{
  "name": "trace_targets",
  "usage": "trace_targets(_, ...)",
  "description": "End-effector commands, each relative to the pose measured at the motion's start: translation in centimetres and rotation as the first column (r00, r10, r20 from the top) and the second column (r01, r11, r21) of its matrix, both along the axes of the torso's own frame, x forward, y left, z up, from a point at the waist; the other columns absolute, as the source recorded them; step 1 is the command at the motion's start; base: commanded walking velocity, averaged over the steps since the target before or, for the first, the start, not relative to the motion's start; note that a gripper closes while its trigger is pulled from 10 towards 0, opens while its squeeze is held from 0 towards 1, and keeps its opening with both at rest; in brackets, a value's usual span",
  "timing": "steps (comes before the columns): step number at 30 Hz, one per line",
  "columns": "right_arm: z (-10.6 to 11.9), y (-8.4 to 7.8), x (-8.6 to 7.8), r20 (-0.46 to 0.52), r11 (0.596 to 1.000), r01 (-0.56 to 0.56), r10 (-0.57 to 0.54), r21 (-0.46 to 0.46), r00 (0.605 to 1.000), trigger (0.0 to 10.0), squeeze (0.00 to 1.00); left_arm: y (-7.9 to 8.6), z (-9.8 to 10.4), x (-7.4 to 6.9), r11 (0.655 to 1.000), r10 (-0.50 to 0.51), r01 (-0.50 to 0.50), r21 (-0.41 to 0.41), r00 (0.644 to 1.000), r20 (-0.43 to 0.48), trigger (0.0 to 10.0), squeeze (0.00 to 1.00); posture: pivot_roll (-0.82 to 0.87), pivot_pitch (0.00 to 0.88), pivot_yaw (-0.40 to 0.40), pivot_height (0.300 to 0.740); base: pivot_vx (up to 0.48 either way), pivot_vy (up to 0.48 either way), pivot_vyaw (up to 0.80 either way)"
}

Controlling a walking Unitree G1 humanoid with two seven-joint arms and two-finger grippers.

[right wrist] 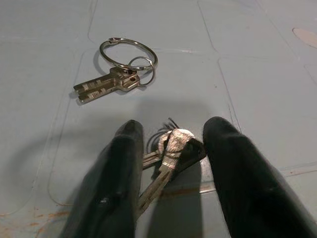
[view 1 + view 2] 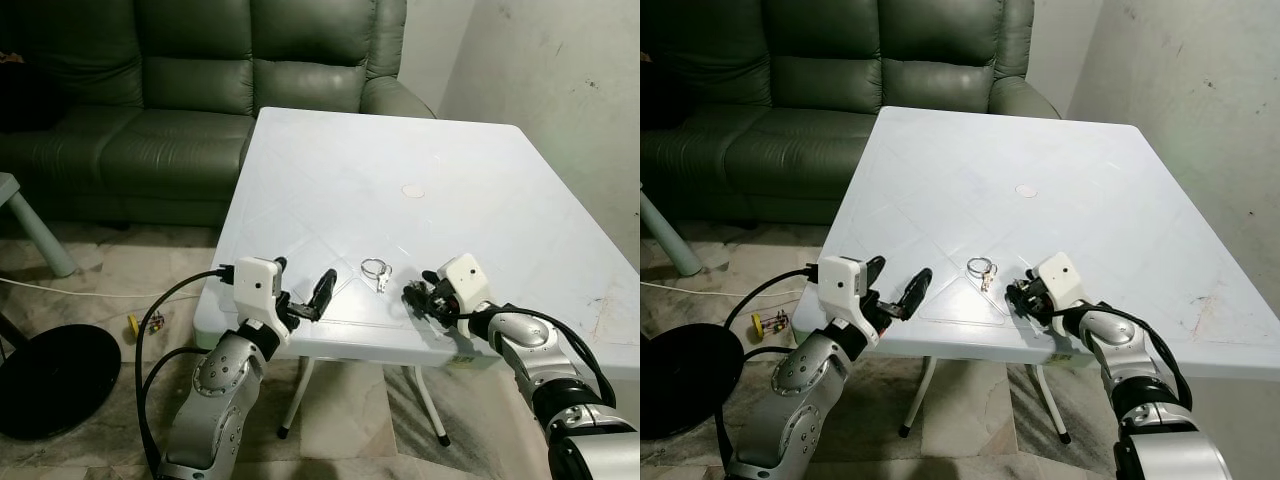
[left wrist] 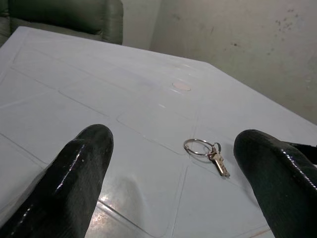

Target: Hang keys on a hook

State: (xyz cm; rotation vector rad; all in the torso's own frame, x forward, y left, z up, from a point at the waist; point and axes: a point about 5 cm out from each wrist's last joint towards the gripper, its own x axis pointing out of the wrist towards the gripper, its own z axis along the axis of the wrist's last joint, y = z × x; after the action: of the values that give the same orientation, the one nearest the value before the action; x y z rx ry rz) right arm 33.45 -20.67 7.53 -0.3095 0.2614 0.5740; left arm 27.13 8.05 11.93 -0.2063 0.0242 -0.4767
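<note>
We find two sets of keys near the front edge of the white plastic worktop [image 2: 420, 150]. One is two keys on a steel ring [image 1: 121, 67], lying flat and bare between the two arms; the other is a dark bunch of keys [image 1: 168, 153], held between the fingers of our right claw [image 2: 420, 297], which are closed on it. Our left claw [image 2: 300, 293] hovers at the worktop's front edge, fingers spread wide and holding nothing, aimed toward the ringed keys. We judge both sets to be light, hard and stiff, the metal slick against smooth plastic, so a pinch from the sides could make the loose keys skate or pivot; they lie thin and low, leaving little to get under. The ring looks the best hold on the loose keys, since it also has to pass over a hook; on the bunch, the thick dark head seems the surest grip. The worktop is glossy, with shallow moulded grooves and a small round mark [image 2: 412, 191] farther in. Beyond stand a green leather sofa [image 2: 200, 90], a stained plaster wall [image 2: 560, 120] on our right and a pale tiled floor [image 2: 100, 280]; we cannot make out a hook anywhere.
</note>
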Motion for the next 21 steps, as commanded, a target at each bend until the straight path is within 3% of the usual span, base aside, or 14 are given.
trace_targets(1,0.45,-0.44,0.31,0.006,1.000,0.016,-0.016,-0.009,1.000,1.9,0.00,-0.25,0.46,-0.15,1.000,-0.008,0.008,-0.001,1.000,0.013,10.0,0.00,0.00,0.013,-0.078,0.740,0.000,0.000,0.00)
trace_targets(2,0.45,-0.45,0.32,0.005,1.000,0.020,-0.020,-0.008,1.000,1.9,0.00,-0.25,0.46,-0.15,1.000,-0.007,0.007,-0.002,1.000,0.013,10.0,0.00,0.00,0.013,-0.078,0.740,0.000,0.000,0.00)
trace_targets(3,0.42,-0.46,0.33,0.004,1.000,0.026,-0.026,-0.004,1.000,1.4,0.00,-0.24,0.46,-0.15,1.000,-0.007,0.007,-0.002,1.000,0.012,10.0,0.00,0.00,0.013,-0.078,0.740,0.000,0.000,0.00)
trace_targets(4,0.41,-0.45,0.34,0.004,1.000,0.029,-0.028,-0.003,1.000,0.2,0.00,-0.24,0.45,-0.15,1.000,-0.006,0.006,-0.002,1.000,0.012,10.0,0.00,0.00,0.013,-0.078,0.740,0.000,0.000,0.00)
trace_targets(5,0.44,-0.45,0.36,0.007,1.000,0.029,-0.029,-0.006,1.000,0.0,0.00,-0.24,0.47,-0.15,1.000,-0.005,0.005,-0.002,1.000,0.012,10.0,0.00,0.00,0.018,-0.079,0.740,0.000,0.000,0.00)
trace_targets(11,0.56,-0.43,0.42,0.019,0.999,0.032,-0.031,-0.010,0.999,0.0,0.00,-0.24,0.51,-0.18,1.000,-0.003,0.003,-0.003,1.000,0.013,10.0,0.00,0.00,0.023,-0.079,0.740,0.000,0.000,0.00)
trace_targets(12,0.57,-0.44,0.45,0.016,0.999,0.034,-0.034,-0.008,0.999,1.8,0.00,-0.23,0.52,-0.19,1.000,-0.002,0.002,-0.003,1.000,0.013,10.0,0.00,0.00,0.024,-0.080,0.740,0.000,0.000,0.00)
trace_targets(16,0.64,-0.44,0.52,0.021,0.999,0.038,-0.038,-0.014,0.999,3.0,0.00,-0.19,0.54,-0.19,1.000,0.000,0.000,-0.005,1.000,0.013,10.0,0.00,0.01,0.028,-0.081,0.740,0.000,0.000,0.00)
trace_targets(17,0.65,-0.44,0.54,0.022,0.999,0.038,-0.037,-0.015,0.999,3.6,0.00,-0.19,0.55,-0.18,1.000,0.001,-0.001,-0.004,1.000,0.013,10.0,0.00,0.01,0.028,-0.081,0.740,0.000,0.000,0.00)
trace_targets(19,0.67,-0.42,0.54,0.022,0.999,0.035,-0.035,-0.015,0.999,5.8,0.00,-0.20,0.56,-0.20,1.000,0.002,-0.002,-0.005,1.000,0.013,10.0,0.00,0.01,0.029,-0.082,0.740,0.000,0.000,0.00)
trace_targets(20,0.67,-0.42,0.54,0.022,0.999,0.035,-0.035,-0.015,0.999,5.8,0.00,-0.21,0.56,-0.20,1.000,0.002,-0.002,-0.006,1.000,0.013,10.0,0.00,0.01,0.029,-0.082,0.740,0.000,0.000,0.00)
trace_targets(21,0.66,-0.41,0.56,0.020,0.999,0.035,-0.035,-0.018,0.999,8.9,0.00,-0.21,0.55,-0.21,1.000,0.002,-0.002,-0.006,1.000,0.012,10.0,0.00,0.01,0.029,-0.082,0.740,0.000,0.000,0.00)
